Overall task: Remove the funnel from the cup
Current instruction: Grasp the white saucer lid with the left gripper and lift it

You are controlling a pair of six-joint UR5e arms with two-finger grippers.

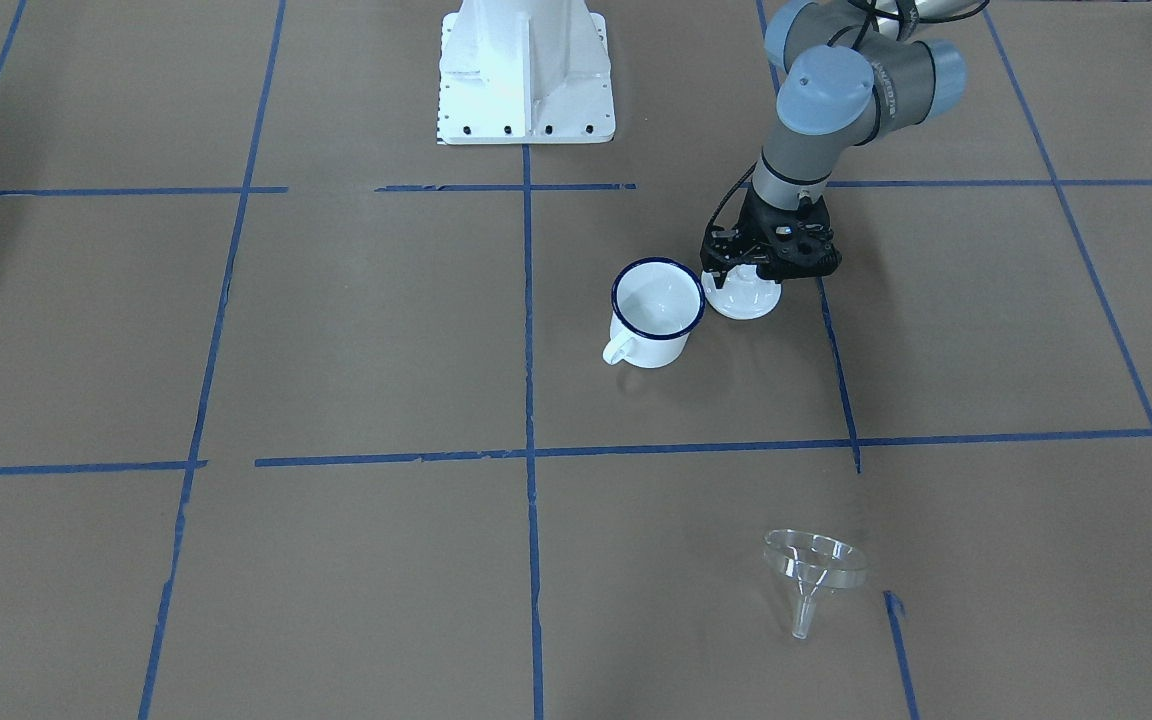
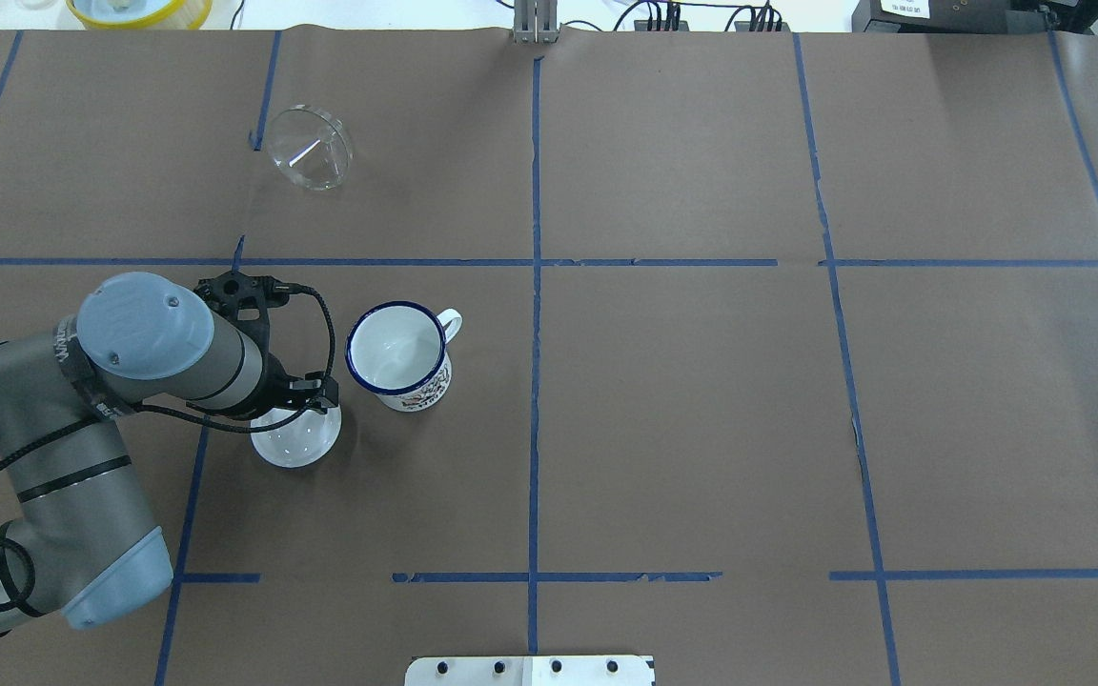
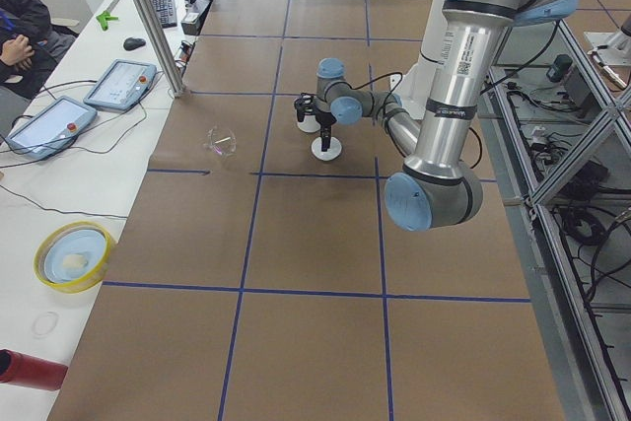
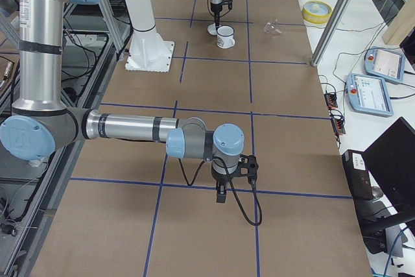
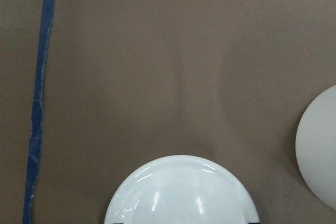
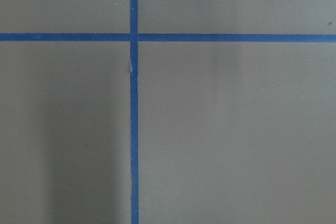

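Observation:
The cup (image 1: 654,312), a white mug with a dark blue rim, stands upright and empty near the table's middle; it also shows in the overhead view (image 2: 398,353). The clear funnel (image 1: 813,568) lies on its side on the paper well away from the cup, and shows in the overhead view (image 2: 311,148) too. My left gripper (image 1: 748,278) sits low over a white round lid (image 1: 741,298) beside the cup; its fingers are open. My right gripper (image 4: 220,194) hangs over bare paper far from both, and it is open.
The lid (image 5: 181,192) fills the bottom of the left wrist view. The robot's white base (image 1: 526,70) stands behind the cup. A yellow bowl (image 2: 139,10) and operator tablets (image 3: 118,84) lie beyond the table's far edge. Blue tape lines cross the brown paper.

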